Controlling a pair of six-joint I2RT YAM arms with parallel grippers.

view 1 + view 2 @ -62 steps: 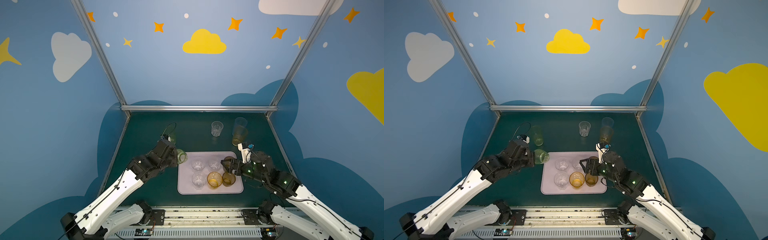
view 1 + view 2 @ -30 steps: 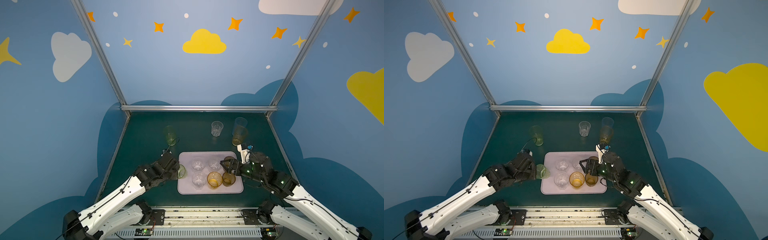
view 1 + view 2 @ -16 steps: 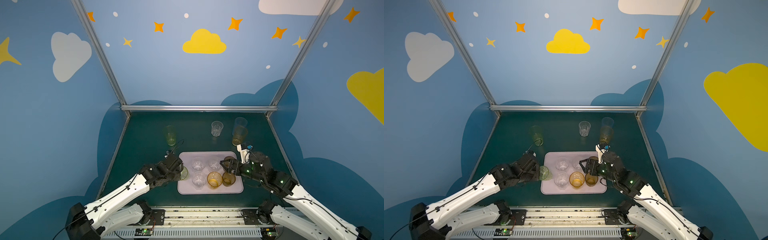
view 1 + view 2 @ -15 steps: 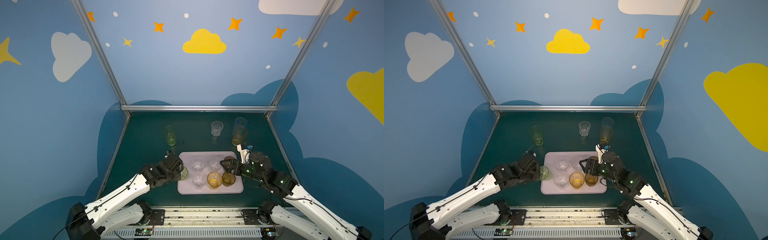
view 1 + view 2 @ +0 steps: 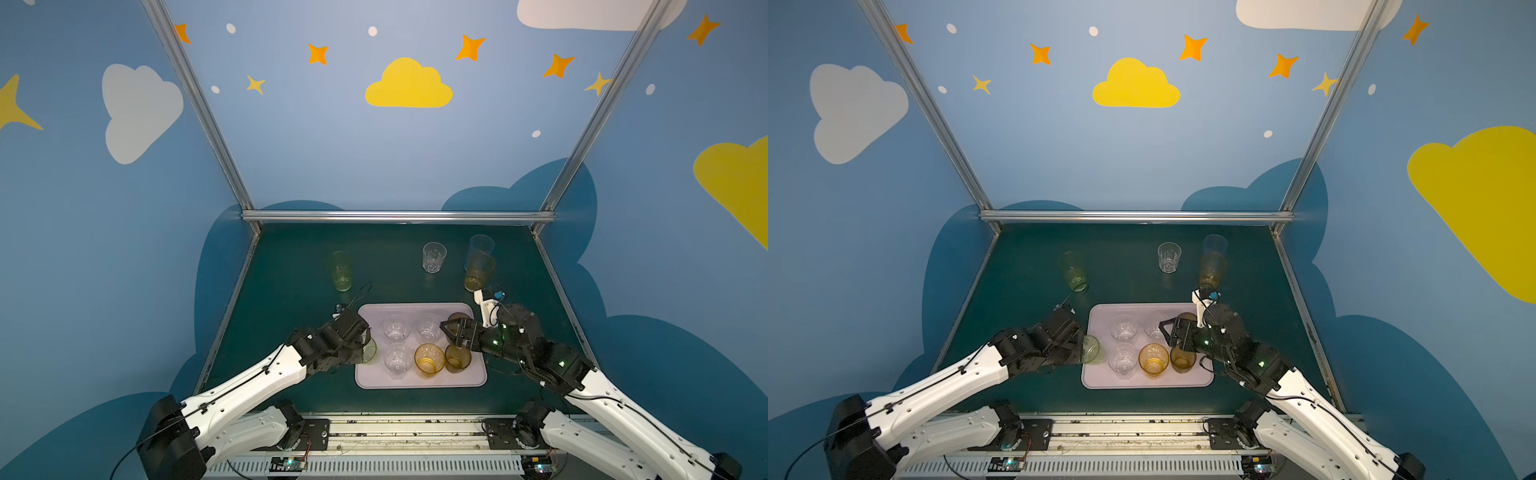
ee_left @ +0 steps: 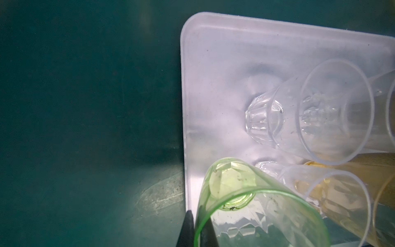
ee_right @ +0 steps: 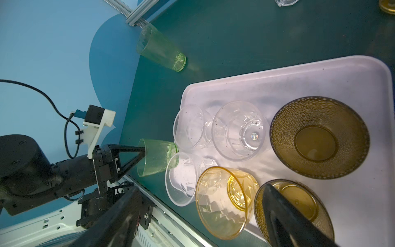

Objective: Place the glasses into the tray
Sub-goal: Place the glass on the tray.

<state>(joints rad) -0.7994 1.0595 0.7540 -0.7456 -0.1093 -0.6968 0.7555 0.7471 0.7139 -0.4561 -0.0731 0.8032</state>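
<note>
The pale lilac tray (image 5: pixel 419 384) lies at the front middle of the table. It holds three clear faceted glasses, an amber glass (image 5: pixel 429 359) and two brown ones (image 5: pixel 458 358). My left gripper (image 5: pixel 360 340) is shut on the rim of a short green glass (image 5: pixel 369 351), which is tilted with its base over the tray's left edge (image 6: pixel 186 128). In the left wrist view the fingertips (image 6: pixel 189 218) pinch the green wall (image 6: pixel 230 186). My right gripper (image 5: pixel 451 330) is open over the tray's right side with nothing between its fingers; in its wrist view one finger (image 7: pixel 277 205) covers part of a brown glass.
On the green table behind the tray stand a tall green glass (image 5: pixel 341 272) at the left, a short clear glass (image 5: pixel 434 257) in the middle, and a tall amber glass (image 5: pixel 478 272) in front of a tall pale blue one (image 5: pixel 481 247) at the right. Metal frame posts and blue walls surround the table.
My left arm has lowered the short green glass at the tray's left edge. The right arm has stayed where it was, still open.
</note>
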